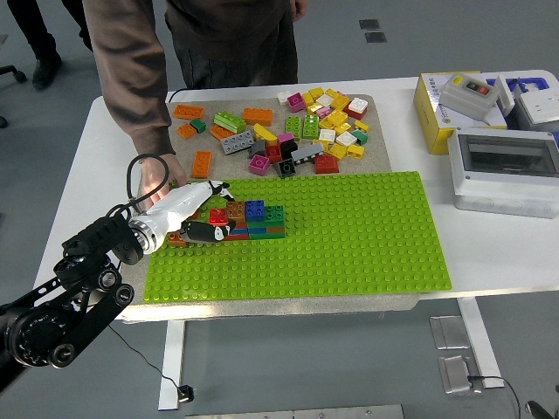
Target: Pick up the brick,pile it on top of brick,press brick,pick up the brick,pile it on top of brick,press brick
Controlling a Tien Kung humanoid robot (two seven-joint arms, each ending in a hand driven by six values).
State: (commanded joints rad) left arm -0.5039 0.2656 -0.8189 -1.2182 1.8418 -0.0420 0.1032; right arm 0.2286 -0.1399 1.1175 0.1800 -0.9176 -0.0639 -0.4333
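Note:
A low cluster of bricks stands at the left of the green baseplate (349,236): a red brick (218,216), a brown one (236,209), a blue one (255,209) and a green one (274,213), with more layers under them. My left hand (212,211), white with black fingertips, reaches in from the lower left. Its fingers arch over the red brick and its thumb lies just in front of it, so the hand closes on that brick at the cluster's left end. My right hand just shows at the bottom right corner.
A person stands at the far side, one hand (155,179) resting on the mat just behind my left hand. Several loose bricks (314,131) lie beyond the baseplate, with orange ones (202,163) at the left. A yellow box (463,100) and a grey enclosure (507,170) stand at the right.

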